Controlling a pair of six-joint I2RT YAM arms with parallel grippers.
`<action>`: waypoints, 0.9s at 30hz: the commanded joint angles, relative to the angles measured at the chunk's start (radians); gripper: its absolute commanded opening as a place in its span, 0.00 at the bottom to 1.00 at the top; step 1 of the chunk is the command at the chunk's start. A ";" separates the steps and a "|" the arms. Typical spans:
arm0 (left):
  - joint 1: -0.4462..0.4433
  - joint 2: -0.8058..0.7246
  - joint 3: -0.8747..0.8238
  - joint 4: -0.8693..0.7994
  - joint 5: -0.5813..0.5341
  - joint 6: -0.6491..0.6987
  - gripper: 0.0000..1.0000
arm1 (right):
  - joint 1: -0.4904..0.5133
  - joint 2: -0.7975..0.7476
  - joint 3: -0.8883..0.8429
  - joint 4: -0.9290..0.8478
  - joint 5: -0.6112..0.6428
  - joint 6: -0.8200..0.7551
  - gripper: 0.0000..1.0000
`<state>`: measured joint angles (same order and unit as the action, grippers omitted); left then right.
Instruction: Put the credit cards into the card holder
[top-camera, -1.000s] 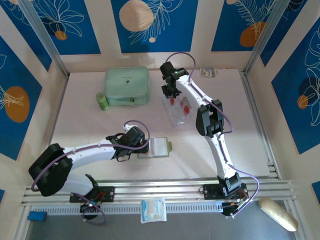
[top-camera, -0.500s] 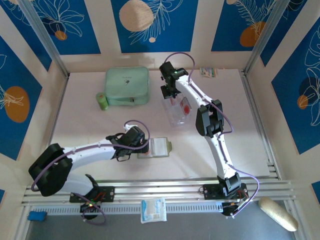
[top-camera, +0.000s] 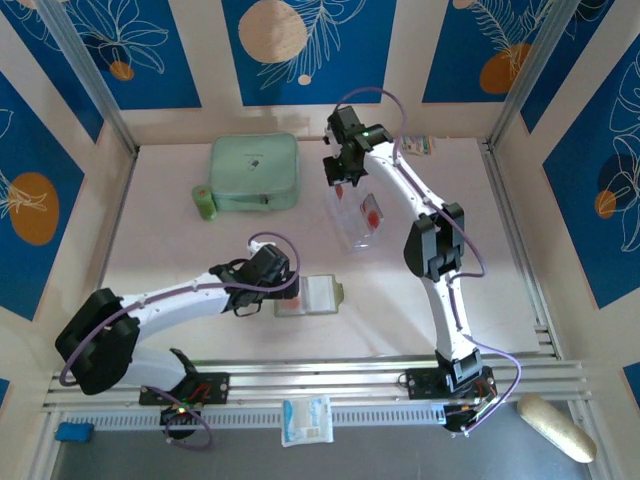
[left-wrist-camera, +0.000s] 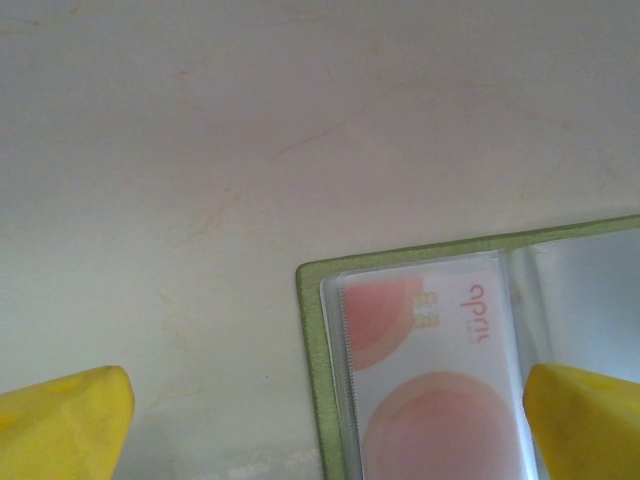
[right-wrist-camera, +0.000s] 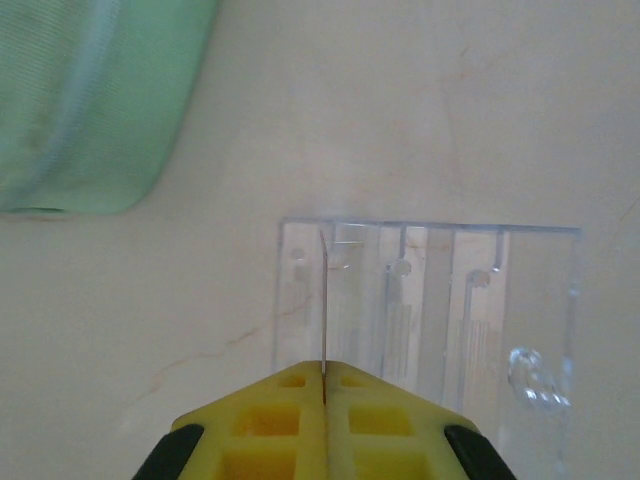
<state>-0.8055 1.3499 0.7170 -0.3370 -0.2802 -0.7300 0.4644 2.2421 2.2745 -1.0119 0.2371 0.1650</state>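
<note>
Plastic card slipping: the held card (right-wrist-camera: 323, 300) is pinched by one thin edge alone; a swing toward 6 o'clock could twist it in the grip or drop it on the desk (top-camera: 180, 260).
Snag on rack: the clear rack (right-wrist-camera: 430, 300) lies right under that card, and I cannot tell whether the card's lower edge is free of its slot. A sideways pull too early could drag or tip the rack.
Missed pocket: the card holder (top-camera: 310, 295) lies open and looks unpinned, so a card pushed at its pocket could shove it across the desk instead of sliding in.
Crowding: the left arm sits at 9 o'clock of the card holder, and an incoming right arm could meet it there.
Right jaws: pressed together on the held card, which shows edge-on between the yellow fingertips (right-wrist-camera: 290, 385), at 12 o'clock of the rack in the top view.
Left jaws: spread wide and holding nothing. One fingertip (left-wrist-camera: 60, 425) is over bare desk and the other over the holder's pocket; I cannot tell whether they touch anything.
Cards: a second card (top-camera: 370, 212) with a red round mark stays in the rack; a pocketed card (left-wrist-camera: 430, 370) with pinkish rounds shows behind the holder's clear sleeve.
Card holder, place: 6 o'clock of the desk's middle, well apart from the rack at 1 o'clock.
</note>
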 joint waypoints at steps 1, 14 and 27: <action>0.014 -0.026 0.033 -0.055 0.007 0.030 1.00 | 0.011 -0.129 -0.073 0.042 -0.105 0.053 0.00; 0.015 -0.038 0.018 -0.092 -0.020 0.036 1.00 | 0.036 -0.667 -1.007 0.736 -0.469 0.460 0.00; 0.012 0.019 0.001 -0.083 0.000 0.030 1.00 | 0.239 -0.812 -1.632 1.355 -0.300 0.775 0.00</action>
<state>-0.8005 1.3464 0.7273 -0.4019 -0.2813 -0.7052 0.6762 1.4567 0.6922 0.1516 -0.1299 0.8562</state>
